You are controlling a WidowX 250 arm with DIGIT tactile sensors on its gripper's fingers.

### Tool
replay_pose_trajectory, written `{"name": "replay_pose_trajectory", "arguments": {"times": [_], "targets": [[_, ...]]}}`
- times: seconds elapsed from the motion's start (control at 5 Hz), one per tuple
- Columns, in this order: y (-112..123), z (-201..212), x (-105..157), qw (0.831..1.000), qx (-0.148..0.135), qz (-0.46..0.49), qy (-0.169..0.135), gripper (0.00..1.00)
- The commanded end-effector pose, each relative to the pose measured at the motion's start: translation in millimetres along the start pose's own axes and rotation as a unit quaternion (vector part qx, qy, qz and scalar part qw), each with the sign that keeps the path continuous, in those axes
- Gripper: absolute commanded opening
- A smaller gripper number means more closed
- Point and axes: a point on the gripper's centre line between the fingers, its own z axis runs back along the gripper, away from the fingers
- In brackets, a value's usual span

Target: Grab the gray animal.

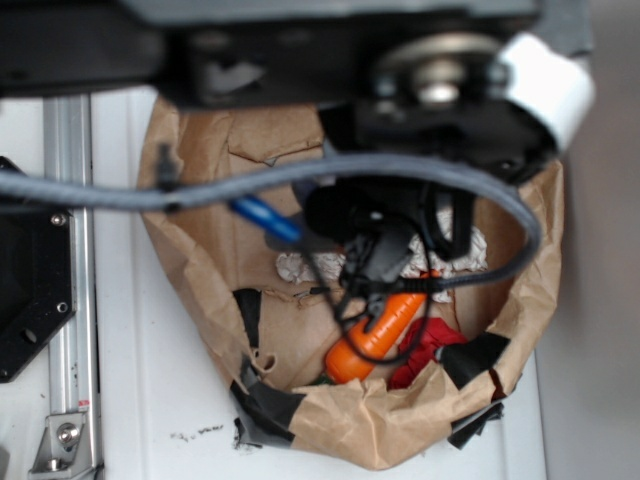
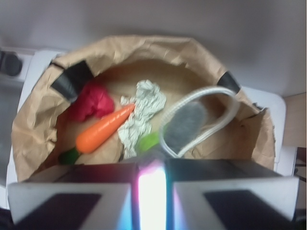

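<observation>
Paper bag (image 2: 158,48) interior, wrist view. The bag wall rings the floor on all sides; entry is from above only. Carrot (image 2: 103,129), red cloth (image 2: 93,103) and crumpled white cloth (image 2: 141,112) crowd the left and centre. A white cord loop (image 2: 225,112) arches over the gray animal (image 2: 184,127) toward the right wall. Bare floor lies along the far wall.

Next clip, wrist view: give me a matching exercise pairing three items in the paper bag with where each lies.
1. carrot
2. gray animal
3. red fabric item

A. on the right, framed by the white cord loop
B. far left, beside the black tape patch
C. lying diagonally, tip at the crumpled white cloth

Pairs: 1-C, 2-A, 3-B
</observation>
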Motion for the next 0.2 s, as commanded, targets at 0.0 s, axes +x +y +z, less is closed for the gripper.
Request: {"name": "replay_pose_trajectory", "arguments": {"times": [0.0], "targets": [[1.9,17.8,-14.6,0.989,0.016,0.140,-0.047,0.00]]}}
